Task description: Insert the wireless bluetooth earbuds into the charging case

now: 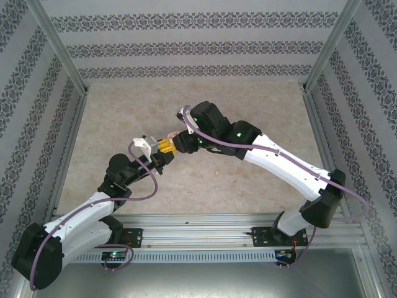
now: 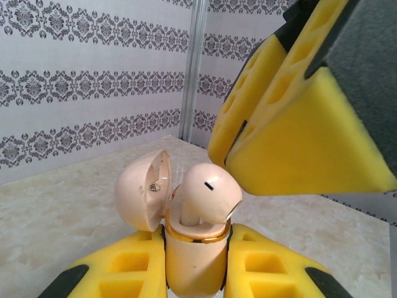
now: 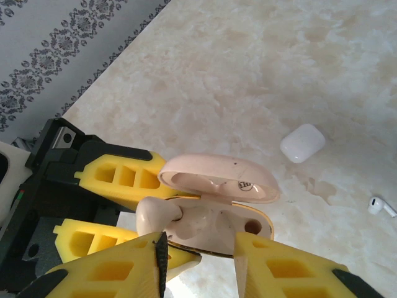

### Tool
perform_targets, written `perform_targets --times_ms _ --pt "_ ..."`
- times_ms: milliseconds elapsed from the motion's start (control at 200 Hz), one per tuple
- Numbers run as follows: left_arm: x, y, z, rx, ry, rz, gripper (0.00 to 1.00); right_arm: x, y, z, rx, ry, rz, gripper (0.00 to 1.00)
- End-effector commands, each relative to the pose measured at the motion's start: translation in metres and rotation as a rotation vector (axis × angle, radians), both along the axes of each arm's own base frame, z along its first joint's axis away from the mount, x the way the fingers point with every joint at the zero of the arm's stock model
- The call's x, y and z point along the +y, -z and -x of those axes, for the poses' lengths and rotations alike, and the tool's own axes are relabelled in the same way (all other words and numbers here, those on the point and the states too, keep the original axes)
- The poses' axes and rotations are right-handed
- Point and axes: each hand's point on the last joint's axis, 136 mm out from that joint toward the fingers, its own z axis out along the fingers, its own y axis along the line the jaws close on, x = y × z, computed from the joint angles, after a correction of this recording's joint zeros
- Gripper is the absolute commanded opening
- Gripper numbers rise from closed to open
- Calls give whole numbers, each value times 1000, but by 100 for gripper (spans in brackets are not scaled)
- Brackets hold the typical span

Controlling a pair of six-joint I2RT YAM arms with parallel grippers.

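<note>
Your left gripper (image 2: pixel 197 251) pinches the cream charging case (image 2: pixel 192 276) by its lower body, one yellow finger (image 2: pixel 124 273) pressed against each side. The case is held upright, above the middle of the tabletop (image 1: pixel 248 186) and a little toward its left edge. In the top view, your right gripper (image 1: pixel 180 141) meets the left one there, tip to tip.

The case is a glossy, pinkish-cream rounded shell with a thin gold rim around its mouth. Its hinged lid (image 2: pixel 142 192) is swung open and tilted back, with a small printed mark inside. A cream earbud (image 2: pixel 208 192) stands in one socket. Its stem is down inside the case, and its rounded head, marked by a short dark slot, rises above the rim. In the right wrist view, the other socket shows as a dark hole (image 3: pixel 251 226).

Your right gripper (image 3: pixel 198 254) hangs just beside the open case. Its fingers are slightly spread with nothing between them, and the fingertips sit close to the seated earbud's head.

A white charging case (image 3: pixel 302 143), a closed glossy pebble, lies on the bare tabletop below. A white earbud (image 3: pixel 380 206) lies near it but not touching it.
</note>
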Motion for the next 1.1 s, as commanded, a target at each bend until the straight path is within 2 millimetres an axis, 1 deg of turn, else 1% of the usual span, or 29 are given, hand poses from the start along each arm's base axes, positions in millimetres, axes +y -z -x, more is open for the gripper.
perform_targets --times_ms 0,105,355,605,764,1094 --pt "-2 -10 6 -27 20 22 0 2 -27 12 -41 -39 -55 37" --pt "-2 -10 6 -28 18 22 0 10 -29 16 -37 -60 -58 37" --pt "-2 -10 7 -28 21 21 0 18 -18 12 -22 -69 -20 37" --pt "-2 -11 7 -31 21 20 0 21 -7 7 -9 -74 16 37" --pt "-2 -11 7 -33 22 19 0 16 -6 3 -12 -57 28 35" --pt "-2 -12 8 -34 23 20 0 4 -4 -5 -15 -31 55 35"
